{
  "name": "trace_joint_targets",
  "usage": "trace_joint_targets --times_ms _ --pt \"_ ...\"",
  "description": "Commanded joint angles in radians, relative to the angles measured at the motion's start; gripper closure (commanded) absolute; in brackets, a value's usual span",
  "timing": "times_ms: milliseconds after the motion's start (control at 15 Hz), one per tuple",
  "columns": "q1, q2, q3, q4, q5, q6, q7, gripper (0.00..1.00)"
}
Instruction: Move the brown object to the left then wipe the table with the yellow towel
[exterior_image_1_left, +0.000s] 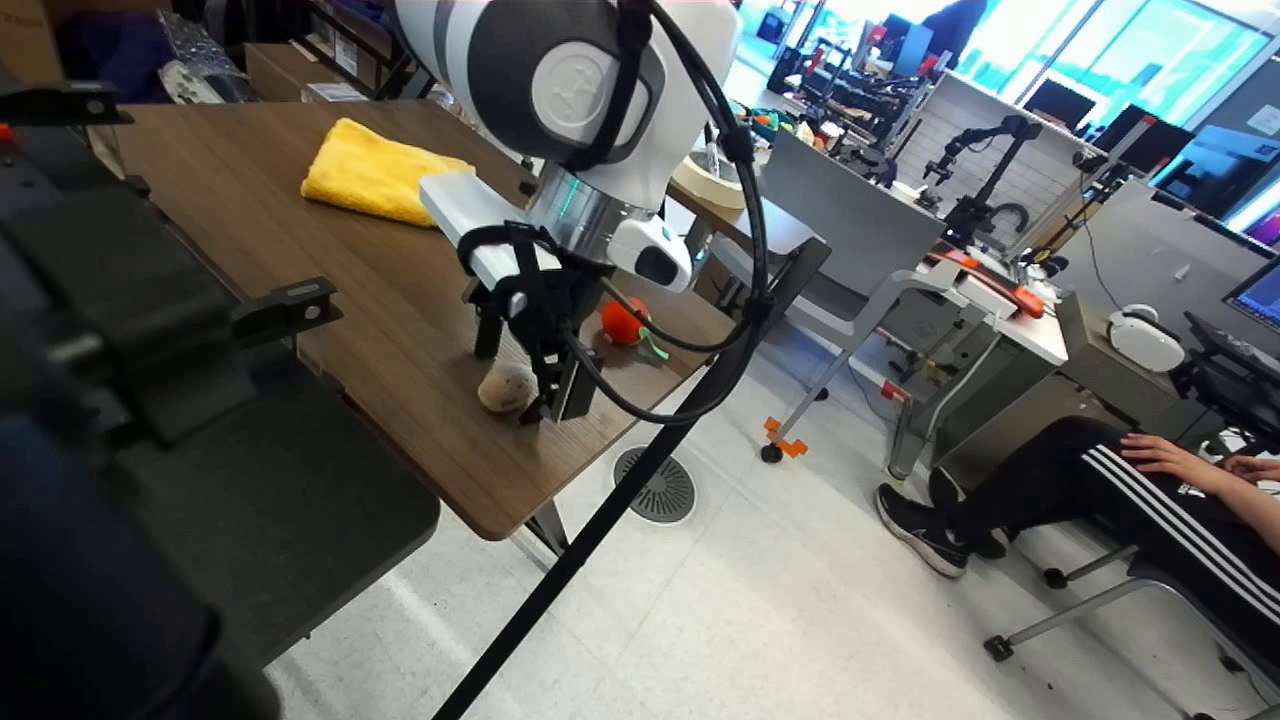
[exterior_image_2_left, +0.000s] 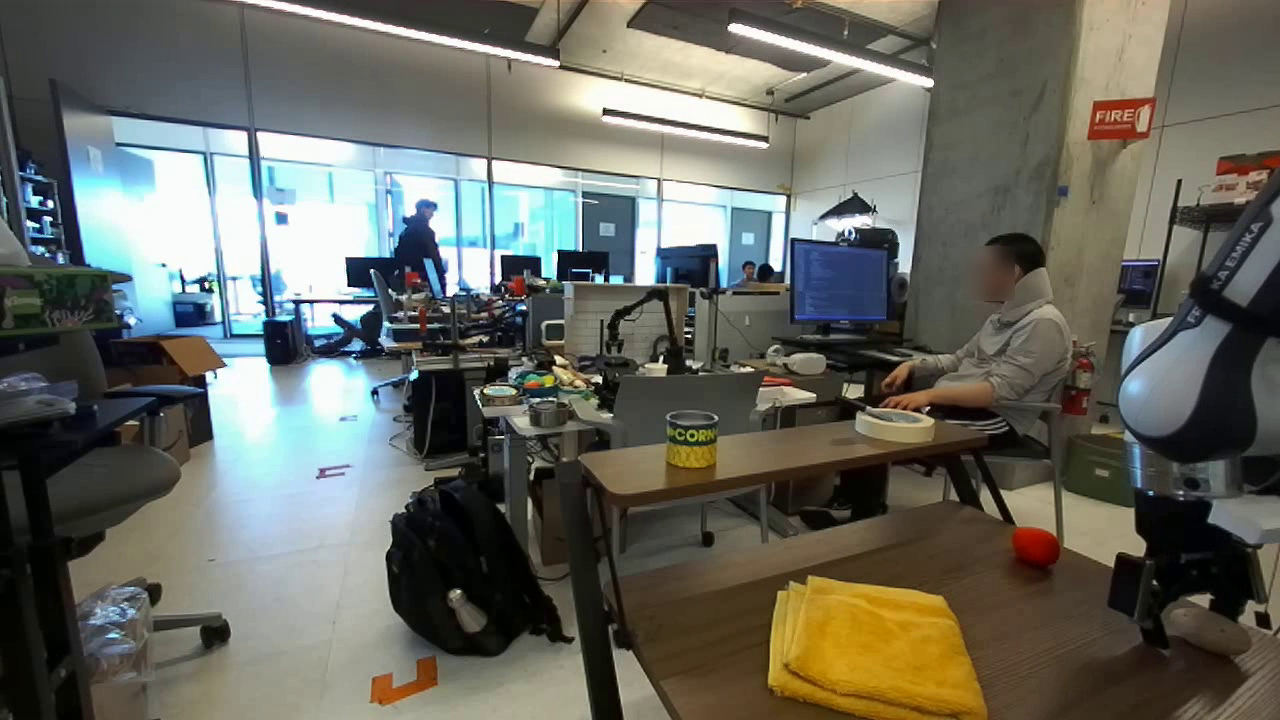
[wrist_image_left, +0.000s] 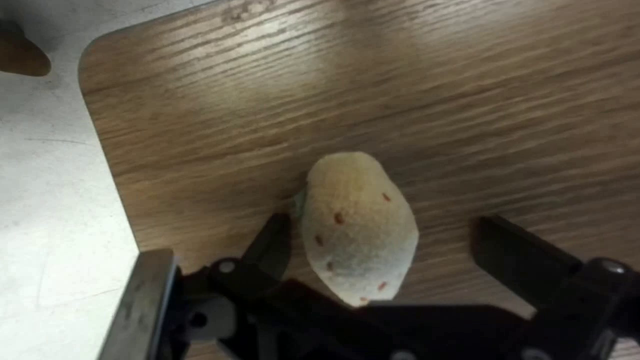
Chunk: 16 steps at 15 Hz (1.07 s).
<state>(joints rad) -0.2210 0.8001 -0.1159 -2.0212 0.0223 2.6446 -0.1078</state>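
The brown object (exterior_image_1_left: 505, 388) is a light tan, potato-like lump with small reddish-brown marks. It lies on the wooden table (exterior_image_1_left: 390, 290) near a rounded corner; it also shows in an exterior view (exterior_image_2_left: 1210, 632) and the wrist view (wrist_image_left: 357, 225). My gripper (wrist_image_left: 382, 232) is open around it, one finger on each side. The left finger in the wrist view is close to it, with a wider gap at the right finger. The gripper points down in both exterior views (exterior_image_1_left: 525, 375) (exterior_image_2_left: 1205, 615). The yellow towel (exterior_image_2_left: 875, 645) lies folded on the table, apart from the gripper; it also shows in an exterior view (exterior_image_1_left: 370, 175).
A red-orange round object (exterior_image_2_left: 1035, 547) with a green part (exterior_image_1_left: 652, 346) lies on the table near the gripper. A second table (exterior_image_2_left: 780, 455) behind holds a corn can (exterior_image_2_left: 691, 440) and a tape roll (exterior_image_2_left: 895, 426). A black cable (exterior_image_1_left: 745, 250) loops beside the arm.
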Motion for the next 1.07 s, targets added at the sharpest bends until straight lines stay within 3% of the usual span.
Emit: trace_joint_targets --times_ms 0,533,600,667,733,867,1000 --pt "0.026 0.047 -0.001 0.025 -0.016 0.055 0.023 0.32" --pt "0.048 -0.019 -0.017 -0.052 -0.066 0.038 0.001 0.96" --pt "0.052 -0.024 -0.021 -0.059 -0.074 0.037 0.005 1.00" --pt "0.057 -0.030 -0.027 -0.068 -0.083 0.038 0.012 1.00" --pt "0.058 -0.037 -0.029 -0.076 -0.091 0.040 0.010 0.68" --pt "0.071 -0.049 -0.046 -0.096 -0.108 0.046 0.023 0.72" --pt "0.085 -0.067 -0.060 -0.120 -0.119 0.069 0.032 0.59"
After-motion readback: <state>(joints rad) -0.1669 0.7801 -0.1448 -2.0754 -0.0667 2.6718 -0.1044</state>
